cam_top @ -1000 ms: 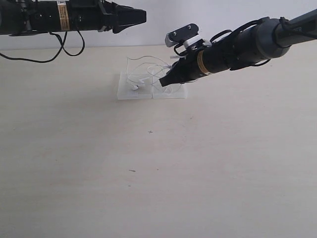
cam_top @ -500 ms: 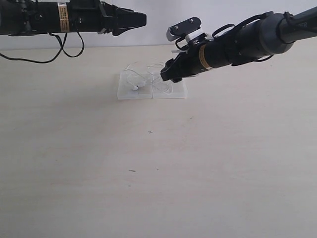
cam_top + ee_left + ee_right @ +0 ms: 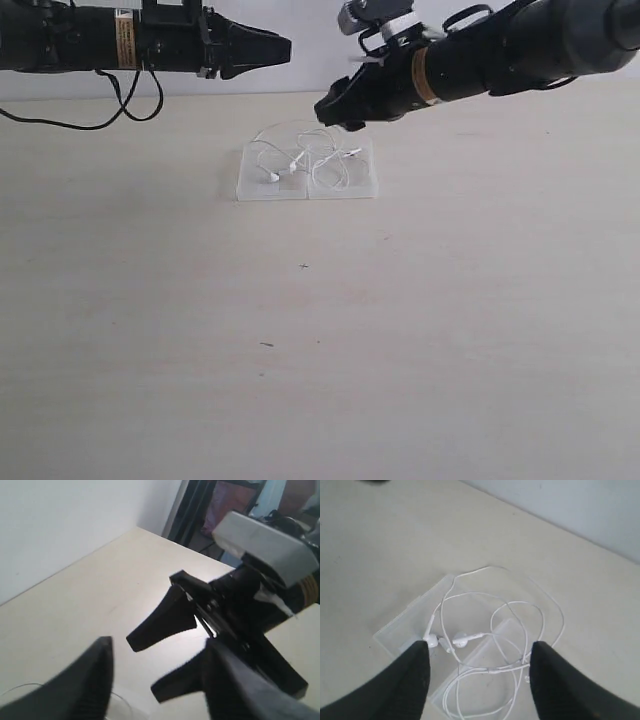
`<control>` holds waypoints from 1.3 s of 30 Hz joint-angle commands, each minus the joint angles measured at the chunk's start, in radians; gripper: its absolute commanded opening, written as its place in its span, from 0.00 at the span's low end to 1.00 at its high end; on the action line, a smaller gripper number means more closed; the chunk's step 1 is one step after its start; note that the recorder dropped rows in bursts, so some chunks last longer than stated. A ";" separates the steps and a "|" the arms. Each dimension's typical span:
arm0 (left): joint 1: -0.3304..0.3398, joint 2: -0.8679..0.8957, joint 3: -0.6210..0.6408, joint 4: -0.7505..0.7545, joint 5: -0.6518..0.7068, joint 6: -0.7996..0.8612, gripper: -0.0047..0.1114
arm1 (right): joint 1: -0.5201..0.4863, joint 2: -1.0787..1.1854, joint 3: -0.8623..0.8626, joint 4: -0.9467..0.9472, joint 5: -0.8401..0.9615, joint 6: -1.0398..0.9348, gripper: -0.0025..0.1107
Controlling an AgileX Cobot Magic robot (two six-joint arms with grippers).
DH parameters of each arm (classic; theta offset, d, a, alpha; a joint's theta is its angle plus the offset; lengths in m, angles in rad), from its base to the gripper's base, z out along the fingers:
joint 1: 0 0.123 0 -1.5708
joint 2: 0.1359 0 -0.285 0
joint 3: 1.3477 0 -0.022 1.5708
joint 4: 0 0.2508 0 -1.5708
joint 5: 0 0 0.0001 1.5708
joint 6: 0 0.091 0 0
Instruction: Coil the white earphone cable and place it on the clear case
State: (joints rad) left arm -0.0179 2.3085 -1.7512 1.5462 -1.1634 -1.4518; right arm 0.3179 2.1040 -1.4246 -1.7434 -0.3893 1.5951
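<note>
The white earphone cable (image 3: 300,155) lies in loose loops on the clear case (image 3: 345,188) at the back of the table. Part of one loop hangs over the case's far edge. In the right wrist view, the cable's two earbuds (image 3: 461,640) rest on the case (image 3: 405,625). My right gripper (image 3: 325,108) hovers well above the case. This gripper (image 3: 477,652) is open, and nothing sits between its fingers. My left gripper (image 3: 285,47) hangs high at the upper left, away from the case. It (image 3: 159,647) is open and empty, facing the right gripper's spread fingers (image 3: 162,622).
A black arm cable (image 3: 130,100) droops from the left arm near the back wall. The light wooden table (image 3: 300,330) stretches in front of the case with only tiny dark specks (image 3: 266,345).
My right gripper has opened, let go of the cable and lifted up from the case. The cable has settled flatter on the case. The left arm has barely moved.
</note>
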 commanded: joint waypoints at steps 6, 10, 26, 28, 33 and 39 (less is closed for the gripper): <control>0.029 -0.083 0.089 0.021 -0.058 -0.132 0.04 | -0.064 -0.280 0.234 -0.001 -0.007 0.086 0.02; 0.006 -0.200 0.237 0.035 0.022 -0.116 0.04 | -0.064 -0.426 0.337 -0.001 -0.005 0.099 0.02; -0.363 -0.884 0.837 -0.201 1.011 0.042 0.04 | -0.064 -1.011 0.696 -0.001 0.001 0.207 0.02; -0.413 -0.953 0.873 -0.201 1.092 0.035 0.04 | -0.064 -1.075 0.739 -0.001 0.001 0.209 0.02; -0.527 -1.135 0.966 -0.201 1.211 0.031 0.04 | -0.064 -1.254 0.839 0.012 -0.005 0.209 0.02; -0.611 -1.337 1.120 -0.201 1.283 0.004 0.04 | -0.062 -1.447 0.948 0.008 -0.015 0.209 0.02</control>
State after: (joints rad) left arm -0.5976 1.0485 -0.6943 1.3574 0.0628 -1.4324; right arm 0.2562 0.7350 -0.5183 -1.7397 -0.3934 1.8001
